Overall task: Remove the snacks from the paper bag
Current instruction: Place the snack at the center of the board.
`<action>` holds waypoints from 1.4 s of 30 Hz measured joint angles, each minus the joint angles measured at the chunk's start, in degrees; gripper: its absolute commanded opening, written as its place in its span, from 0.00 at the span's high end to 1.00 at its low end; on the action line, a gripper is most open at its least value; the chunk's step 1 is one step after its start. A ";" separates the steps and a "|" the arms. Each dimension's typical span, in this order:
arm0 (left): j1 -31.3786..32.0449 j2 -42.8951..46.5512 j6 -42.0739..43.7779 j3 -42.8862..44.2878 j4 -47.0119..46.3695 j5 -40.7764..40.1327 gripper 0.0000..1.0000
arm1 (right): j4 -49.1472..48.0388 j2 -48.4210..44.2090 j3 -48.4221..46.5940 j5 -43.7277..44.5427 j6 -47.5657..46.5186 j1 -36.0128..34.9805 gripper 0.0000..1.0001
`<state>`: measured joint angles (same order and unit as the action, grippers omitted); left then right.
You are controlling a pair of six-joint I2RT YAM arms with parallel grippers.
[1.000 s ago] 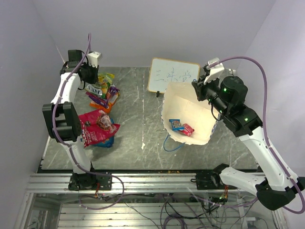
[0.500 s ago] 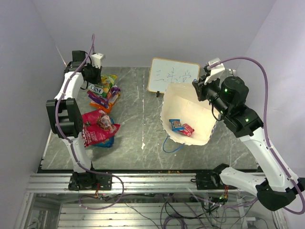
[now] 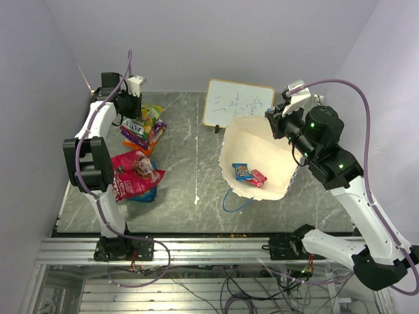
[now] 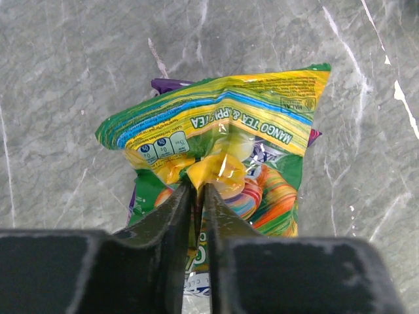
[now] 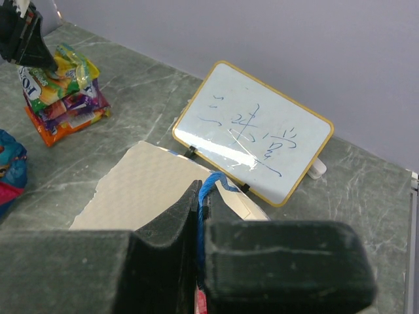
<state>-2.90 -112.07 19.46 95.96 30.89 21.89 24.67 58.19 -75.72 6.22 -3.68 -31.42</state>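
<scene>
Left pincer [image 4: 200, 188] slightly open and opening, at the film of the yellow-green packet [image 4: 222, 150] at upper left of the top view. That packet sits over the purple and orange packets [image 3: 139, 134]. Right pincer [image 5: 200, 196] closed on the blue cord handle [image 5: 211, 183] of the paper bag [image 3: 262, 147], right of centre, mouth open upward. Inside the bag: blue packet [image 3: 241, 171] and pink-red packet [image 3: 258, 178], side by side. Red packets [image 3: 131, 176] lie at left on the grey surface [image 3: 190, 150]. White signboard [image 3: 236, 103] stands just behind the bag.
</scene>
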 measured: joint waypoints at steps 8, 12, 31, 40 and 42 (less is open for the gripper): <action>0.11 0.00 -2.14 0.74 1.73 -1.77 0.49 | -0.35 -1.14 1.07 0.31 0.00 0.00 1.00; 0.11 0.00 -3.32 0.74 1.70 -2.38 0.43 | -0.42 -1.51 1.27 0.68 0.02 0.00 1.00; 0.11 0.00 -4.94 2.99 2.86 -5.14 0.18 | -1.22 -1.60 2.03 0.66 0.09 0.00 1.00; 0.13 -0.52 -6.69 2.56 2.54 -4.46 0.30 | -1.22 -1.60 2.03 0.68 0.11 0.00 1.00; 0.26 -0.66 -7.45 1.49 1.66 -3.87 0.30 | -1.22 -1.60 2.03 0.68 0.13 0.00 1.00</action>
<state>-2.63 -112.73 12.01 97.45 32.56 18.02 23.44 56.60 -73.69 6.90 -3.55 -31.42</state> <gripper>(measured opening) 0.701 0.008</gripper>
